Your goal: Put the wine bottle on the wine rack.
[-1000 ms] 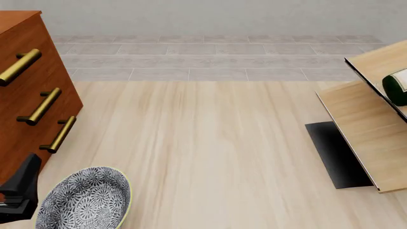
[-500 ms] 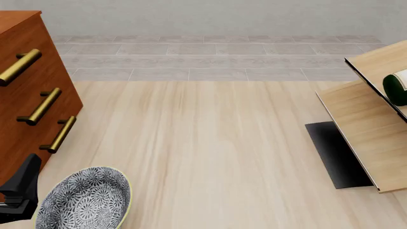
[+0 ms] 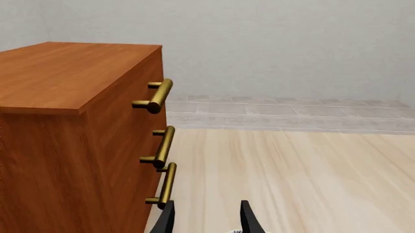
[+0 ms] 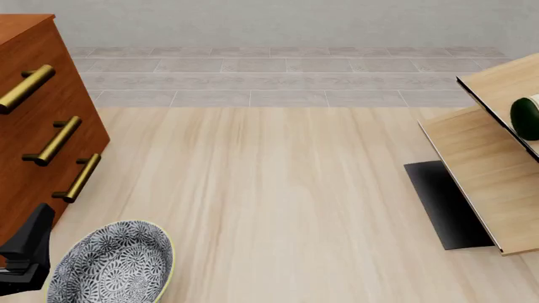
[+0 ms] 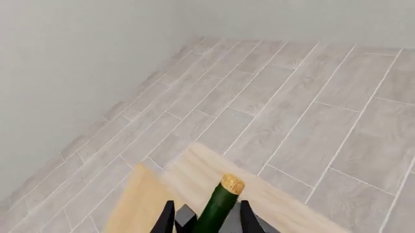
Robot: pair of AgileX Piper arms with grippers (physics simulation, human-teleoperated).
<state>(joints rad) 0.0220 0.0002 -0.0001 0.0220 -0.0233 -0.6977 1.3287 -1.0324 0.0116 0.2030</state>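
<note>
Pale wood-grain tabletop [image 4: 278, 189] fills the middle of the front view, with grey tiled floor beyond it. At the right edge sits the wine rack [image 4: 484, 167], its slanted pale panels rising over a black base plate [image 4: 442, 202], and the dark green end of the wine bottle [image 4: 527, 118] shows just above the upper panel at far right. In the right wrist view your right gripper [image 5: 206, 219] is open around the bottle's neck, the tan cork [image 5: 232, 184] pointing away past the fingers. Your left gripper [image 3: 206, 221] hangs released at the lower edge of its own view, beside the reddish-brown drawer cabinet [image 3: 71, 141], with a patterned bowl [image 4: 113, 264] near it at lower left of the front view. To finish well, line the bottle's long axis up with the rack's slot, lower it until the glass rests on the panel, and only then let go, so it cannot roll down the slope.
</note>
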